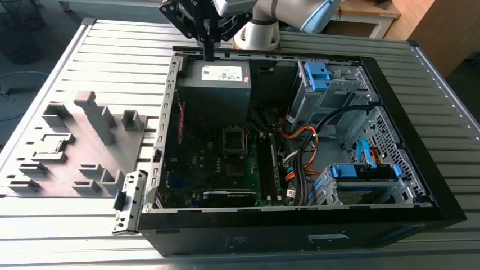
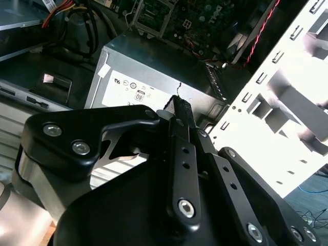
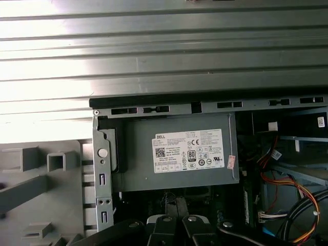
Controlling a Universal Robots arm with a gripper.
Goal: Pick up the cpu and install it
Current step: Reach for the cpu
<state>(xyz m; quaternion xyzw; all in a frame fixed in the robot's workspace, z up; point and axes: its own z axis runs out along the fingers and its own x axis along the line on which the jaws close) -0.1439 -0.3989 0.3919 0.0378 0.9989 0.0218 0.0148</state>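
Note:
My gripper (image 1: 208, 54) hangs over the back edge of the open computer case (image 1: 408, 143), right above the grey power-supply box (image 1: 216, 84). Its fingers point down and are pressed together, shut, with nothing seen between them; the second wrist view shows the closed gripper (image 2: 179, 105) just above the labelled box (image 2: 148, 77). The metal-framed socket bracket (image 1: 233, 139) sits mid-motherboard, well forward of the gripper. The cpu is hidden in these views.
A grey fixture plate (image 1: 67, 146) with upright blocks lies on the slatted table at the exterior view's left of the case. Inside the case are orange and black cables (image 1: 304, 140), blue drive bays (image 1: 363, 171) and a green motherboard (image 1: 240, 174).

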